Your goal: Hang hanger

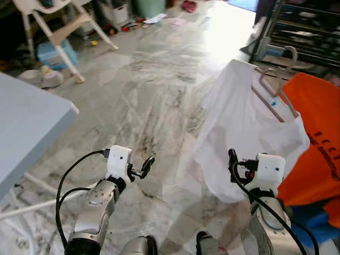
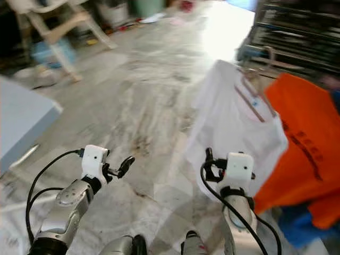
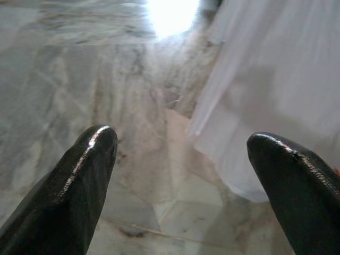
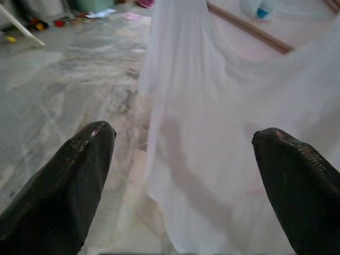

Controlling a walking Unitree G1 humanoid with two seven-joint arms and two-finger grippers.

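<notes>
A white shirt (image 1: 239,127) hangs on a pale pink hanger (image 1: 273,98) at the right, and the hanger's hook (image 1: 289,56) rises toward a dark rack. My right gripper (image 1: 232,167) is raised just in front of the shirt's lower hem, open and empty; in its wrist view (image 4: 183,154) the shirt (image 4: 223,133) and a hanger bar (image 4: 249,29) lie ahead of the fingers. My left gripper (image 1: 144,167) is held over the marble floor, left of the shirt, open with nothing in it (image 3: 180,159).
An orange garment (image 1: 319,149) hangs right beside the white shirt. A black rack (image 1: 303,32) stands behind them. A grey-blue table (image 1: 26,127) juts in at the left. A white chair (image 1: 58,26) and clutter stand at the far left.
</notes>
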